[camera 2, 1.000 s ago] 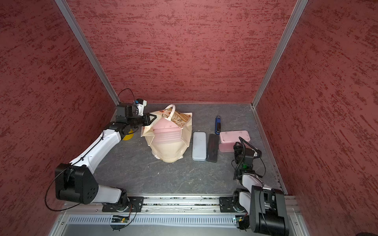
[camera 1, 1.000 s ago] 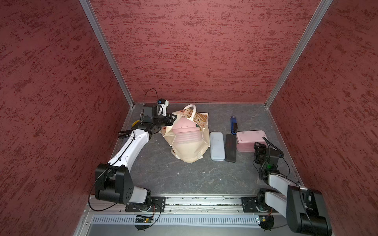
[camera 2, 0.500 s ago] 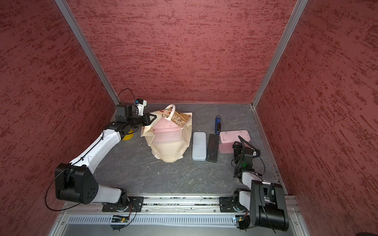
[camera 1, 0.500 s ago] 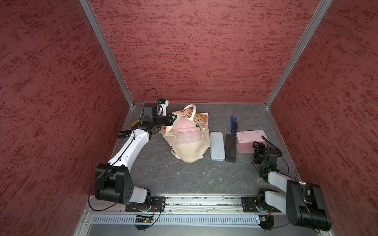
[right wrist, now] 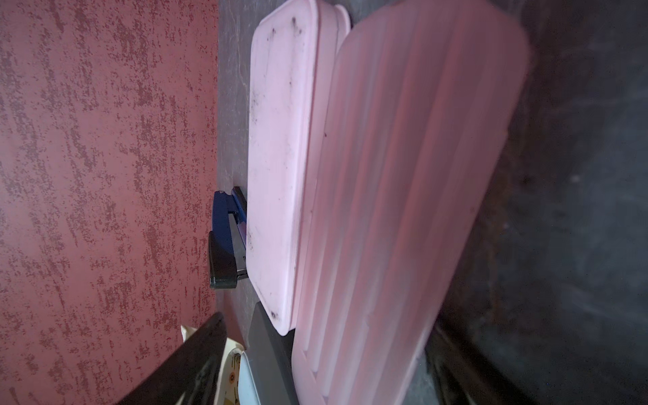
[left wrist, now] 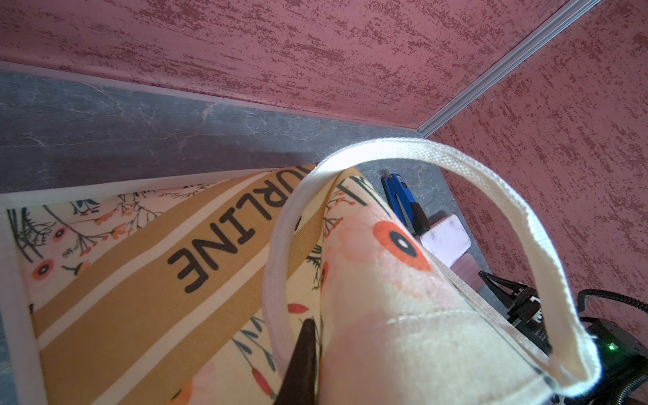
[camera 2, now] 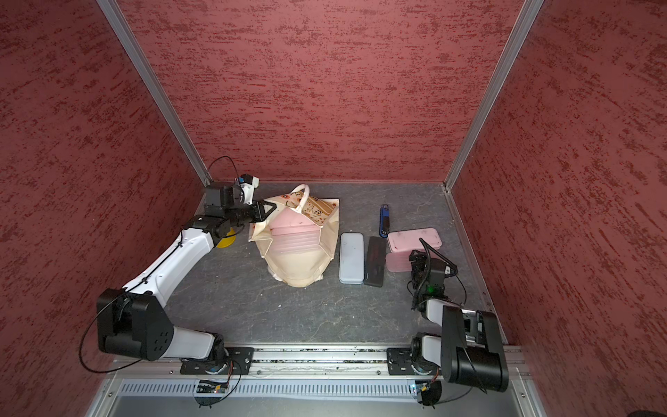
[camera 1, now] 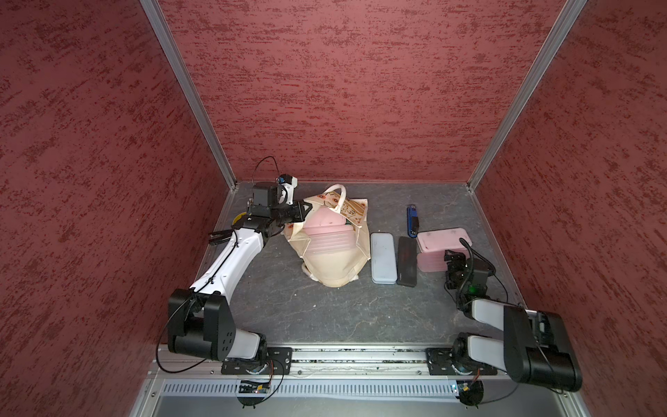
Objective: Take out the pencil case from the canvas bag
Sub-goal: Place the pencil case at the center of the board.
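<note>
Left wrist view: "URLINE" is read on the canvas bag (left wrist: 140, 280), clamped by the left gripper (camera 1: 306, 209), unmoved since earlier. At lower right of a top view, the right gripper (camera 1: 452, 257) is spread wide, empty.

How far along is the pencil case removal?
Done: one ribbed pink case lies on the table beside the open right gripper. In hand: left gripper shut on the canvas bag edge. Left: pink cases show inside its mouth, possibly more to pull.
</note>
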Robot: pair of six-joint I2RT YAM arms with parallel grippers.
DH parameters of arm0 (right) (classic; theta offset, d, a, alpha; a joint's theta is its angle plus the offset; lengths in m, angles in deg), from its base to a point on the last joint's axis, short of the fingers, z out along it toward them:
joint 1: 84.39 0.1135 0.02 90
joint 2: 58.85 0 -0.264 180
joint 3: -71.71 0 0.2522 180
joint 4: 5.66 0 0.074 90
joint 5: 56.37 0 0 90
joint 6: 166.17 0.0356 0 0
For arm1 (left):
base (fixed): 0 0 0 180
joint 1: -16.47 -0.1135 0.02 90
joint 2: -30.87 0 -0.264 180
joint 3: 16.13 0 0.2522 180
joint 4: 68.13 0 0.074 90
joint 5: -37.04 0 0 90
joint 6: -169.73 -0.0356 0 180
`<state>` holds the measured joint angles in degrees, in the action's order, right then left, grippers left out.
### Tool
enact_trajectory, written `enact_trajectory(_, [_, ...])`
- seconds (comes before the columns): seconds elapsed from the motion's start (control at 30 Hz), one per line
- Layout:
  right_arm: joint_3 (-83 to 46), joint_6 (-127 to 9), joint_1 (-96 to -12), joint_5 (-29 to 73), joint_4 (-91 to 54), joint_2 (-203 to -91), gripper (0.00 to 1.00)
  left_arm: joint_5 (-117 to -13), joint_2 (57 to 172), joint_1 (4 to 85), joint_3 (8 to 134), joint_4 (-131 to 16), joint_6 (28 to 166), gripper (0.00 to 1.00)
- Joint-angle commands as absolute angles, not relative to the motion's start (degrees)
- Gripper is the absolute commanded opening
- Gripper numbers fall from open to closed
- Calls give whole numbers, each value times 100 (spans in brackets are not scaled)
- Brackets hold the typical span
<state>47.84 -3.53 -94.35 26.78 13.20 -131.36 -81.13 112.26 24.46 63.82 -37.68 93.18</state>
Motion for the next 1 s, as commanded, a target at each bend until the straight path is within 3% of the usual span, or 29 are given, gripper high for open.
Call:
enact_trajectory(0.0, [4584,-250,-9460,2546,1671,-13169,88,-8103,11074,2395,6372,-3853,9361,0])
enact_trajectory(0.4, [4769,-120,-9465,3089,1039,-12337,88,-8109,11084,2388,6372,-3862,9370,0])
enact_trajectory(0.97, [4138,-776,-9459,3004,188,-11675,89,-8099,11068,2390,6372,-3860,9372,0])
